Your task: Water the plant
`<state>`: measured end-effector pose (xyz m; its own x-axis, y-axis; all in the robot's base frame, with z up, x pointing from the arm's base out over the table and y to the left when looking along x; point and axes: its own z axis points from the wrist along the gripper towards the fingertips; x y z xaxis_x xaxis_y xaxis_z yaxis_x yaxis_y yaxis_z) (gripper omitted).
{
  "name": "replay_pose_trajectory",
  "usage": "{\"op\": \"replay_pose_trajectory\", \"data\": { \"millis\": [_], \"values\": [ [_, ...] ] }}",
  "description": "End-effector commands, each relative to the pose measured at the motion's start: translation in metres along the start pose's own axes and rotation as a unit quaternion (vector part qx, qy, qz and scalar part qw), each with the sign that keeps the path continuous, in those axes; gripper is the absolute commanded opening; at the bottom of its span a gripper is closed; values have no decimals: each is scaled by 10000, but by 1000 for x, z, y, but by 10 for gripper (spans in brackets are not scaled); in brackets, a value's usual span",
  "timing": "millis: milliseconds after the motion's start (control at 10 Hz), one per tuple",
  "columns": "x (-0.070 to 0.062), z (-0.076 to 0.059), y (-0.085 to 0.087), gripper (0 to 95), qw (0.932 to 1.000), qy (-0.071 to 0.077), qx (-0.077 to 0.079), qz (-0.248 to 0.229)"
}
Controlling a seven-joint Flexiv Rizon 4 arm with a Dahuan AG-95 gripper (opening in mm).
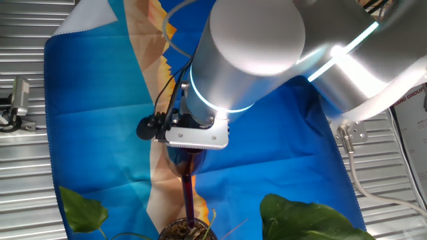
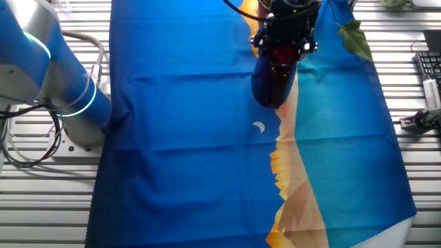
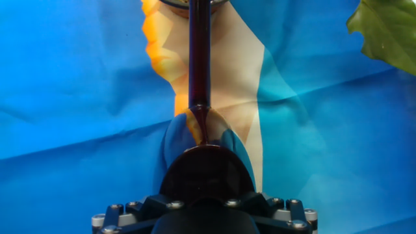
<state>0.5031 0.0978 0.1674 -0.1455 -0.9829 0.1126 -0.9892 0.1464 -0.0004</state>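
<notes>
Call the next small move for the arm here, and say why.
Probably hold position and tip the spout slightly further down. The end effector grips the dark red long-spouted watering vessel, and its thin spout already reaches the round dark pot of brown soil and dry stalks between the broad green leaves. Whether water is flowing cannot be told.

Much sits out of sight

The plant [image 1: 190, 231] is cut by the frame edge in every view; the claw [image 1: 193, 143] fingers, though, can be seen gripping the watering vessel [image 2: 274, 79].
</notes>
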Motion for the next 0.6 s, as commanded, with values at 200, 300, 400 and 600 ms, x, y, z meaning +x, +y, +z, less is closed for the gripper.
{"op": "replay_pose_trajectory", "data": {
  "millis": [200, 300, 400, 600],
  "values": [
    [0, -1, 1, 0, 9999, 128, 11, 18],
    [-1, -1, 1, 0, 9998, 184, 15, 25],
    [-1, -2, 1, 0, 9997, 232, 22, 30],
    [-1, -2, 2, 0, 9994, 330, 31, 42]
  ]
}}
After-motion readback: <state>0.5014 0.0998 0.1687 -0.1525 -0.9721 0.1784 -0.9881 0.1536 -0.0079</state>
